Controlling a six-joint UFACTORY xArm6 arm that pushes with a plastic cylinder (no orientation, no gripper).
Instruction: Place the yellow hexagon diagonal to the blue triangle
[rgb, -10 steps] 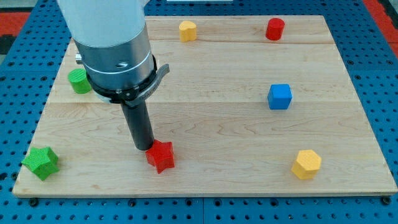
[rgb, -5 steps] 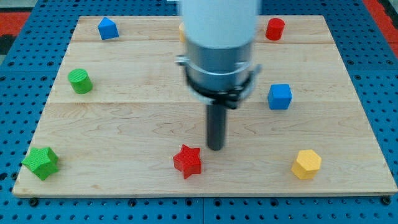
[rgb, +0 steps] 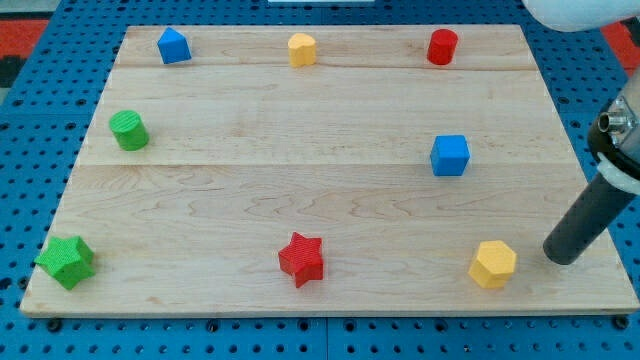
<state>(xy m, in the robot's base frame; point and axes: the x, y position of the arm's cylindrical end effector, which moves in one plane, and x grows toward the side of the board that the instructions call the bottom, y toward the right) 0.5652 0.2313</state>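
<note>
Now my tip (rgb: 562, 258) down on the tabletop (rgb: 330, 200) at the view's lower right, just right of the yellow hexagon (rgb: 493, 264), small gap, not touching. No claw on this rig, just a smooth dark straight rod. Blue triangle (rgb: 173, 45) far off at the view's top left corner. Light wood planks, visible grain. Also present: yellow block (rgb: 302, 49) top centre, red cylinder (rgb: 442, 46) top right, blue cube (rgb: 450, 155), red star (rgb: 302, 259), ribbed green cylinder (rgb: 128, 130), ribbed green star (rgb: 66, 261).
</note>
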